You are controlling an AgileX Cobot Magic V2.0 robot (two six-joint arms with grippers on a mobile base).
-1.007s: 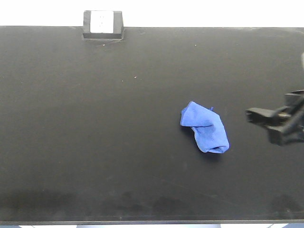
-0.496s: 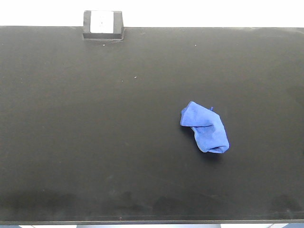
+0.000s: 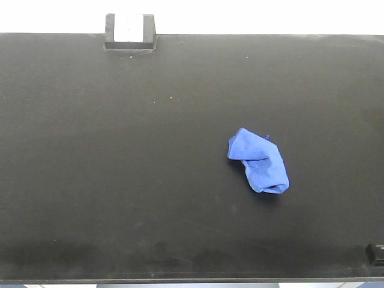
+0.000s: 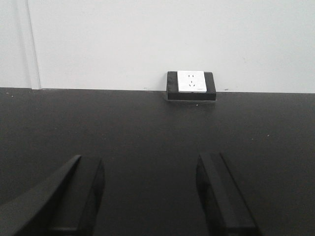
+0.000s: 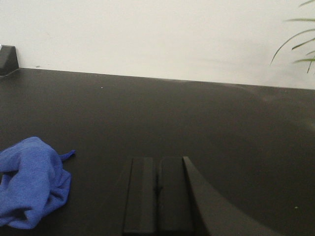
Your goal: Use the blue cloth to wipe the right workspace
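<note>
We see only a sliver of the right gripper (image 3: 375,253) at the front view's lower right corner. The blue cloth (image 5: 30,183) is cut off by the right wrist view's left edge, and the black box (image 5: 7,59) too.

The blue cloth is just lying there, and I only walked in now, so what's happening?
Nothing is handling the cloth at this moment. It lies bunched and untouched on the black bench, right of centre. The right claw is shut and empty, with the cloth off to its left. The left claw is open, facing the small box at the back edge.
</note>
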